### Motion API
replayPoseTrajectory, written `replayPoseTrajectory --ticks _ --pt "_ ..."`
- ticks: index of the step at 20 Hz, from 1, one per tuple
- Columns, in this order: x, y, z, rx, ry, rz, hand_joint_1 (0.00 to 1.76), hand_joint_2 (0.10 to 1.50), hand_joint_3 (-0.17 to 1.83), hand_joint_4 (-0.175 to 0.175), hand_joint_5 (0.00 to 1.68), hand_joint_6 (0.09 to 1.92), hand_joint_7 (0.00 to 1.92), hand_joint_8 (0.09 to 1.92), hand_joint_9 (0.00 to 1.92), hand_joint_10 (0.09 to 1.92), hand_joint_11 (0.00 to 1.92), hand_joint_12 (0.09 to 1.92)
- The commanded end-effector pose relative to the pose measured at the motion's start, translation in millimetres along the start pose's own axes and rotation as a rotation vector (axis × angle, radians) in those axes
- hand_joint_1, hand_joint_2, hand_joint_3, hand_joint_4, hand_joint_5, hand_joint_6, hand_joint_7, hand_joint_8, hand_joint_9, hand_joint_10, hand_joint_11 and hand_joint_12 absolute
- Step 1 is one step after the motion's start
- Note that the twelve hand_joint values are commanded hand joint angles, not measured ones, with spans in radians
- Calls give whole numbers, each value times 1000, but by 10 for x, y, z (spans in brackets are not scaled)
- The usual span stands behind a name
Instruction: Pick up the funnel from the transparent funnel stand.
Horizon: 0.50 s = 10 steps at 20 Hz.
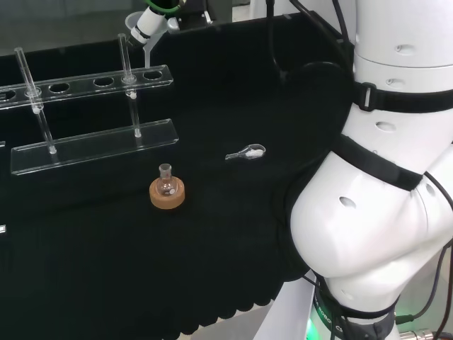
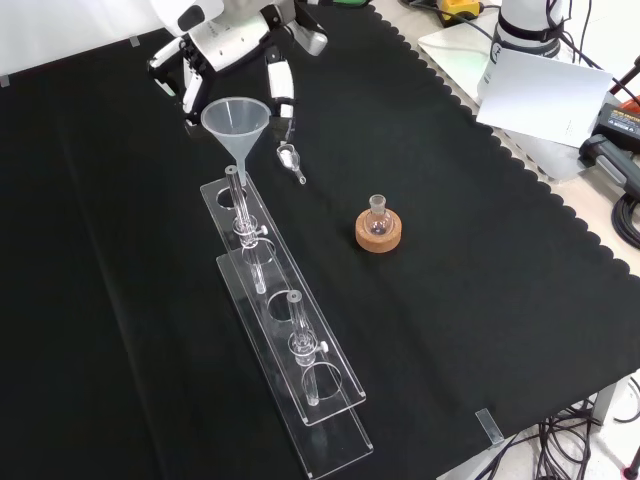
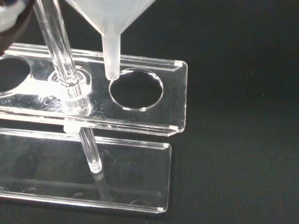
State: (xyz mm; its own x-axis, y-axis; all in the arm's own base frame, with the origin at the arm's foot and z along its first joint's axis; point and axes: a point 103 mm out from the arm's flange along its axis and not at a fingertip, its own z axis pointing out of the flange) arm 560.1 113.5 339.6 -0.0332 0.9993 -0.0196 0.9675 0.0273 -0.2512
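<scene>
Presently I am judging the pick nearly done: the funnel (image 2: 236, 122) is standing clear above the end hole of the transparent funnel stand (image 2: 283, 330), and in the wrist view its stem tip (image 3: 112, 74) is hanging just over the rim of that hole (image 3: 136, 88), not seated in it. In the front view the hand (image 2: 225, 45) is sitting behind the funnel's cone, at the far end of the stand, with its fingers (image 2: 281, 88) curling down beside the cone; I am reading them as clamped on the funnel, though the actual contact is not plainly showing. What is remaining, in my judgement, is carrying the stem fully away from the stand. Counting the ware on the bench (image 2: 480, 300): I am seeing one funnel, one stand with two upright rods (image 2: 296, 325), one small round flask (image 2: 378, 212) sitting on one cork ring (image 2: 381, 233), and one small clear scoop (image 1: 246, 151) lying on the cloth between the hand and the flask in the front view. In the head view the stand's top plate is showing four holes, with its far end running out of frame, so I am not certifying a full hole count.
</scene>
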Motion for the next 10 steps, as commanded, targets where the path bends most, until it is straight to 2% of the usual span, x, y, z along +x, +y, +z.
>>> replayPoseTrajectory --ticks 1,7,10 --pt "123 -28 -111 -18 -21 -10 881 549 750 70 978 668 1235 670 1098 299 62 1570" --pt "195 -103 -147 -6 -32 -9 880 549 755 74 986 674 1237 671 1097 292 66 1568" --pt "86 -264 -134 -7 -11 -7 879 550 757 75 988 676 1235 670 1086 285 64 1566"
